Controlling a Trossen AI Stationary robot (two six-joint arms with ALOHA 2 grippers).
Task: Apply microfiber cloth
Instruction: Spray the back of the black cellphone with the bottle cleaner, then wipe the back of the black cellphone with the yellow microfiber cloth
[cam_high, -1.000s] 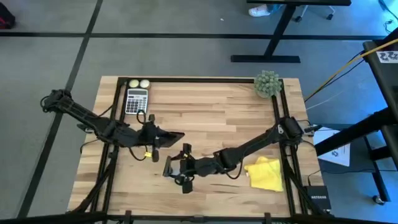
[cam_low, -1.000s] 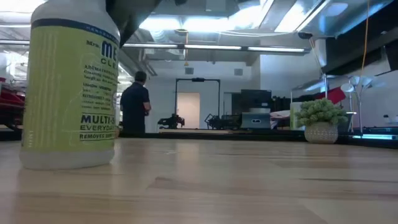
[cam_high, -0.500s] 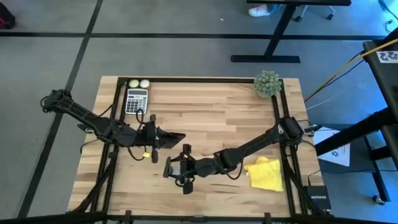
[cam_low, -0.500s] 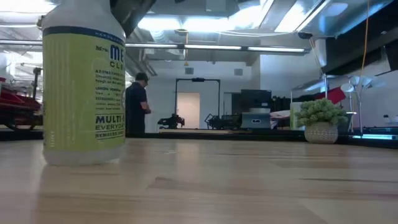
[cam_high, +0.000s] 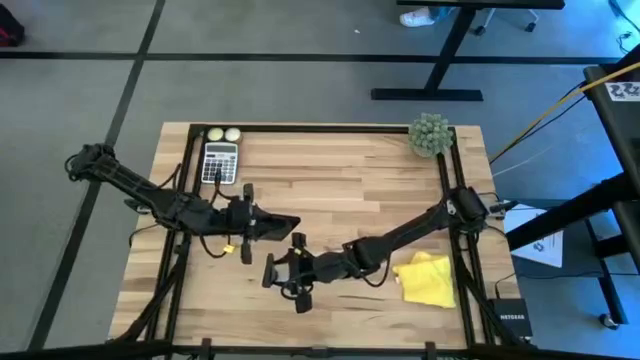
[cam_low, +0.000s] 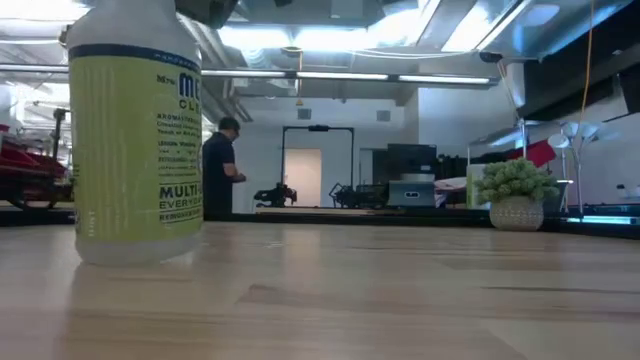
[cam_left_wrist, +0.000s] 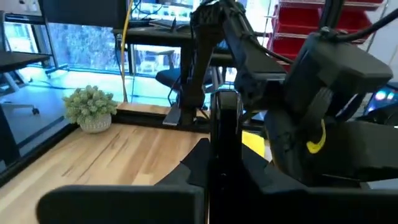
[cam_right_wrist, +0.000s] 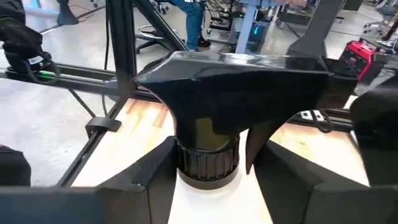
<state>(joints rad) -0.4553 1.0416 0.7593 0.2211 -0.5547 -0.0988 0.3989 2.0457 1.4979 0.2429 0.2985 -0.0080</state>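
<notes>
Nearest you lies one microfiber cloth (cam_high: 428, 278), crumpled on the table (cam_high: 340, 170) at 4 o'clock, touched by neither arm and just beside the right arm's forearm. At 7 o'clock you have one spray bottle (cam_low: 135, 130), upright; your right gripper (cam_high: 290, 277) is clamped around its neck below the black trigger head, that arm stretched low across the table from 3 o'clock. At 9 o'clock your left gripper (cam_high: 245, 222) holds nothing, its arm reaching in from the left edge. Farther off: one calculator (cam_high: 220, 162) at 10 o'clock, two balls (cam_high: 224, 134) beyond it, one potted plant (cam_high: 430, 134) at 1 o'clock.
</notes>
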